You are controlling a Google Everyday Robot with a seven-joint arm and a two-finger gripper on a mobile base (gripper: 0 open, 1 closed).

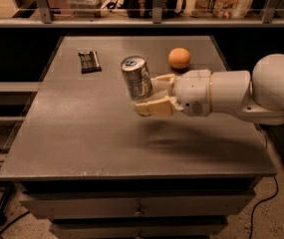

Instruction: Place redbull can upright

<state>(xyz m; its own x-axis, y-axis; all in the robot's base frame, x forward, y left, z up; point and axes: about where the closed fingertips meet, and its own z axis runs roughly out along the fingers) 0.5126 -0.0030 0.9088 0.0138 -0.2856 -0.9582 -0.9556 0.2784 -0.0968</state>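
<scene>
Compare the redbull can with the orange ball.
The redbull can is silver and cylindrical; the orange ball is round and orange. The can is held off the table, slightly tilted, in the gripper at mid-table; the ball rests on the table's far side.

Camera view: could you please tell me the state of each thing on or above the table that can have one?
redbull can: held in the gripper, close to upright with a slight tilt, apparently lifted off the table.
gripper: over the middle of the table, fingers closed on the can's sides.
orange ball: resting on the table's far side, untouched.
dark packet: lying flat at the far left, untouched.
</scene>
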